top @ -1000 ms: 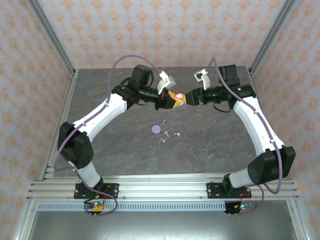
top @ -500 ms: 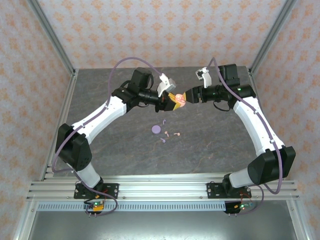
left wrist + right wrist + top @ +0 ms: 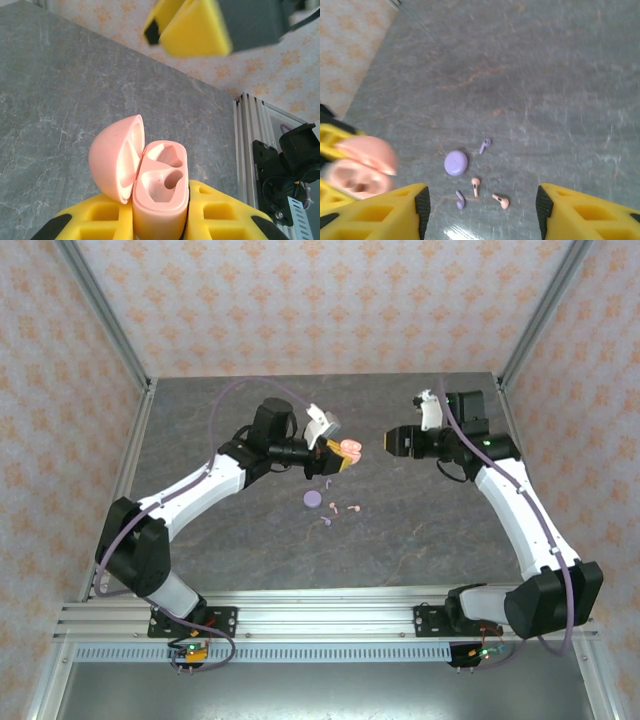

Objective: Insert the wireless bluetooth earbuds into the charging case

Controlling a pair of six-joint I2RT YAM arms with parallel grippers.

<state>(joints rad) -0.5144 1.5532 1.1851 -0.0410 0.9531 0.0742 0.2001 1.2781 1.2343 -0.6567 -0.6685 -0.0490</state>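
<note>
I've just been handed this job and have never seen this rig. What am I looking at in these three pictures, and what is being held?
These are two robot arms bolted at the near edge of a grey stone-patterned table. The overhead picture looks down from behind them. The other two come from a camera on each wrist, so that arm's own fingers show at the bottom.

The left arm's yellow fingers are shut on an open pale pink charging case, with its lid swung aside and both sockets empty. The right arm's yellow fingers stand open with nothing between them.

On the table lie a closed round lavender case, two lavender stemmed earbuds and two pale pink stemmed earbuds. None is in a case yet.
</note>
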